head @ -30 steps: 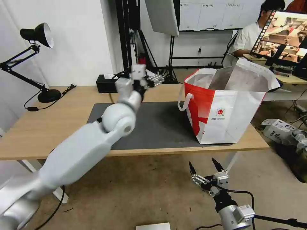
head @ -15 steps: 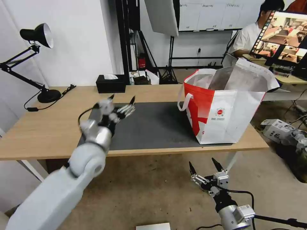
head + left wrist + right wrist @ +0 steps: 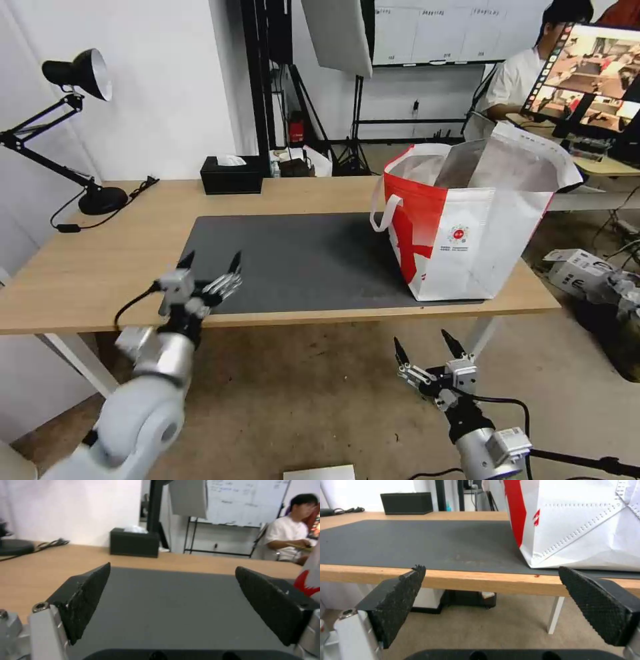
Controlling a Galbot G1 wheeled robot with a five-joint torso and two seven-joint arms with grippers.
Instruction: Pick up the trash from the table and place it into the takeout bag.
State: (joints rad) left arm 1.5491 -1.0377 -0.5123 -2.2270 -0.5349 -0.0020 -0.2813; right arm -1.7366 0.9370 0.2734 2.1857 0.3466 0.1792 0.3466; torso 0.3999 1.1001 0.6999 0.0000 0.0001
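One takeout bag (image 3: 467, 233) stands upright on the right end of the table (image 3: 87, 267), its base resting on the right part of the dark grey mat (image 3: 300, 260). It is a boxy red-and-white tote with a white loop handle (image 3: 385, 213) hanging on its left face, a small round red logo (image 3: 458, 234) on the white front panel and silver foil lining showing at the open mouth. In the right wrist view its white, stitched lower corner (image 3: 586, 530) sits near the table's front edge.

Over the near-left corner of the mat the left gripper (image 3: 210, 263) hangs at the table's front edge, its two black fingers spread apart and empty; in its own wrist view the textured pads (image 3: 86, 600) frame bare mat. Below and in front of the table, over the floor, the right gripper (image 3: 427, 347) points forward, fingers likewise parted with nothing between them, and its pads (image 3: 400, 597) frame the table edge and a white leg (image 3: 555, 615).

At the table's far edge sits a black tissue box (image 3: 231, 177) with white tissue poking out. A black desk lamp (image 3: 73, 73) stands on the far-left corner, its cord trailing over the wood.
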